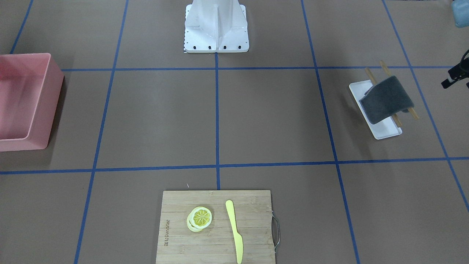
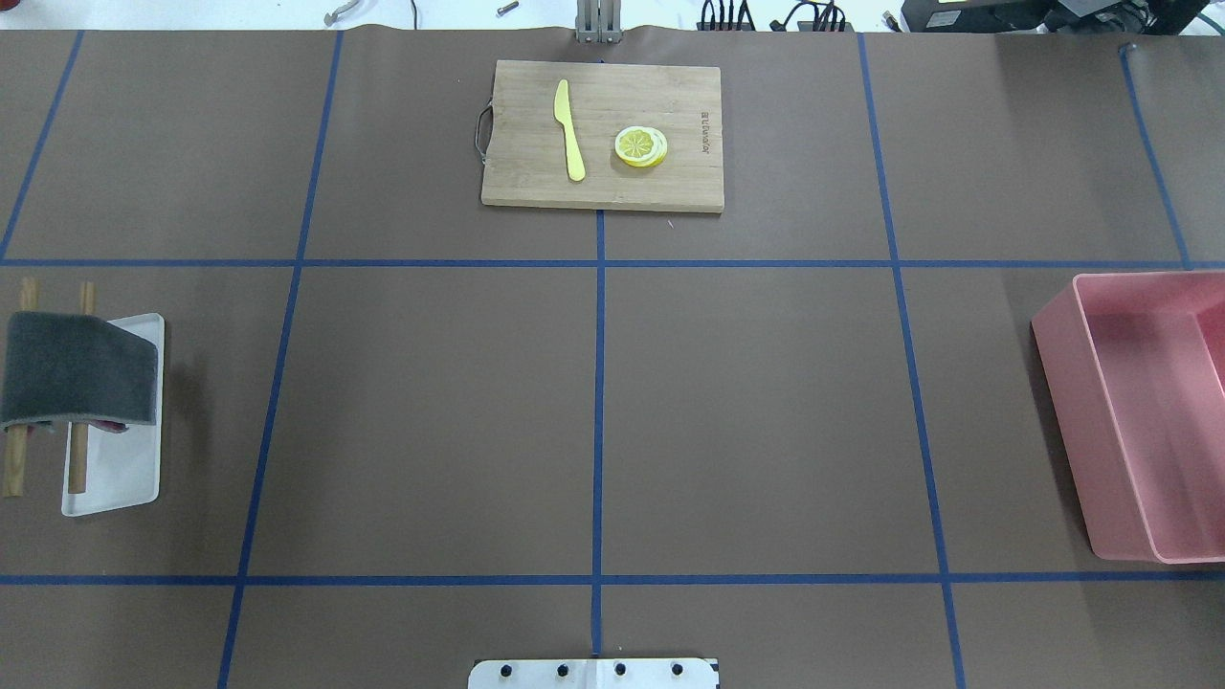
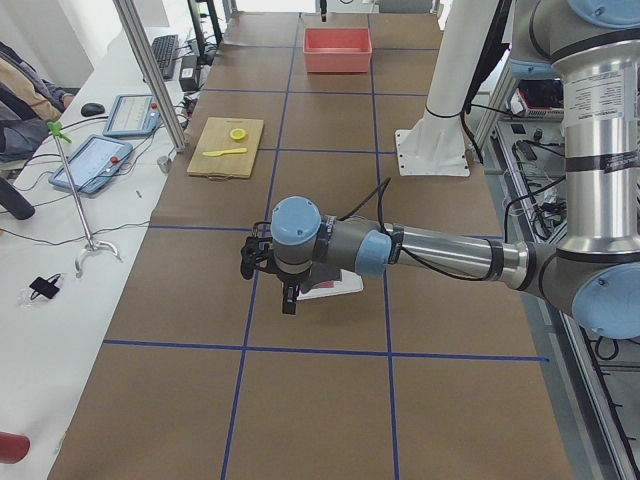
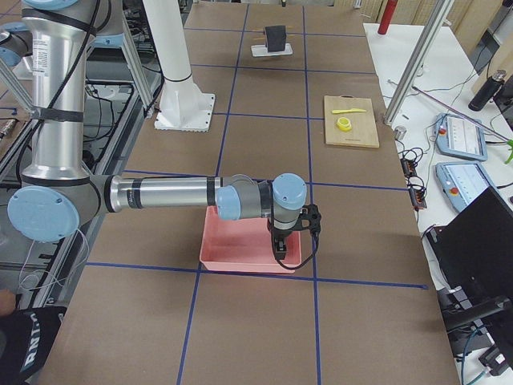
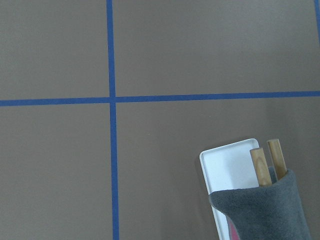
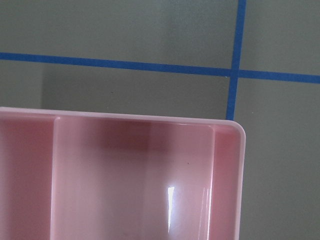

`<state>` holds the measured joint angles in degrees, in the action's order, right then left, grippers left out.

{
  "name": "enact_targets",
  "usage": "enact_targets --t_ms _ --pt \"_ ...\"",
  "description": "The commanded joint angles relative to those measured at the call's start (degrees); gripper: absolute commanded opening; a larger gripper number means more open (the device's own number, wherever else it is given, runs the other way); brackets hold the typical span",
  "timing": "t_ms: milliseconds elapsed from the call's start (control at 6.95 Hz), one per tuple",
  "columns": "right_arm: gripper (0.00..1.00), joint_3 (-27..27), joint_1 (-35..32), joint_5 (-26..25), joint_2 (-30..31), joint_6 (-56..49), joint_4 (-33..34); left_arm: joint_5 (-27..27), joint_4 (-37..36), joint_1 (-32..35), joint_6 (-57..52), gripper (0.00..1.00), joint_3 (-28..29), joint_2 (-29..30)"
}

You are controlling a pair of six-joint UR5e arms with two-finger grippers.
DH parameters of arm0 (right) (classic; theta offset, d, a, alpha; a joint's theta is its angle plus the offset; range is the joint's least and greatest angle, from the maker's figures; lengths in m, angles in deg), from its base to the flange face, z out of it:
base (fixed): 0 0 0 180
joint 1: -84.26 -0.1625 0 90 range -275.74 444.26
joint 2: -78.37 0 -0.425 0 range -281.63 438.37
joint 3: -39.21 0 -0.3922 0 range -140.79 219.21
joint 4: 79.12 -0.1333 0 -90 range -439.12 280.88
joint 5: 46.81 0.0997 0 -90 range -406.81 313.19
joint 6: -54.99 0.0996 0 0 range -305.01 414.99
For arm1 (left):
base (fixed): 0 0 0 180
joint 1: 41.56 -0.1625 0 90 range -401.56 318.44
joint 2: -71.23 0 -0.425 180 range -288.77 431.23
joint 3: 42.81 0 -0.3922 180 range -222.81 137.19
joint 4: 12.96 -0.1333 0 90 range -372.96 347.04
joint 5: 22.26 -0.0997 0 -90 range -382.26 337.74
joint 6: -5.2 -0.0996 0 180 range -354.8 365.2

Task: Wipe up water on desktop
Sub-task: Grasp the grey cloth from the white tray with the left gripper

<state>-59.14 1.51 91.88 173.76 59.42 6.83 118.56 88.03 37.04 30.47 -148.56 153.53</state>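
The desktop (image 2: 431, 431) is a brown surface with a blue tape grid, and I can make out no water patch on it. A dark grey cloth (image 2: 77, 368) hangs over two wooden sticks on a white tray (image 2: 124, 478) at the robot's left end. It also shows in the front view (image 1: 384, 99) and the left wrist view (image 5: 265, 210). My left gripper (image 3: 285, 298) hovers over that tray with its fingers pointing down. My right gripper (image 4: 280, 249) hovers over the pink bin (image 4: 240, 241). I cannot tell whether either gripper is open or shut.
The pink bin (image 2: 1139, 411) stands at the robot's right end and looks empty in the right wrist view (image 6: 125, 175). A bamboo cutting board (image 2: 603, 134) at the far middle carries a yellow knife (image 2: 569, 129) and lemon slices (image 2: 641, 146). The robot's white base (image 1: 216, 25) stands at the near middle.
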Motion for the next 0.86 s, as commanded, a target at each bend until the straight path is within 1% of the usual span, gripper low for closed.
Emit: enact_targets --t_ms 0,144,288,432,576,720 --pt "1.00 1.83 0.57 0.01 0.05 0.23 -5.42 -0.11 5.68 -5.28 13.76 0.98 0.02 -0.03" --pt "1.00 3.93 1.01 0.01 -0.20 0.14 -6.66 -0.11 9.45 -7.47 17.23 0.97 0.63 -0.20" --pt "1.00 5.87 1.01 0.18 -0.12 0.23 -10.76 -0.11 9.75 -9.50 21.79 0.94 0.46 0.23" --pt "1.00 8.41 1.01 0.36 -0.29 0.32 -13.68 -2.12 10.01 -11.78 22.71 0.92 0.63 0.32" --pt "1.00 9.48 1.01 0.45 -0.29 0.32 -15.27 -3.35 10.02 -12.58 22.98 0.89 0.72 0.24" --pt "1.00 9.58 1.01 0.45 -0.29 0.32 -15.46 -3.37 10.02 -13.46 23.16 0.85 0.81 -0.03"
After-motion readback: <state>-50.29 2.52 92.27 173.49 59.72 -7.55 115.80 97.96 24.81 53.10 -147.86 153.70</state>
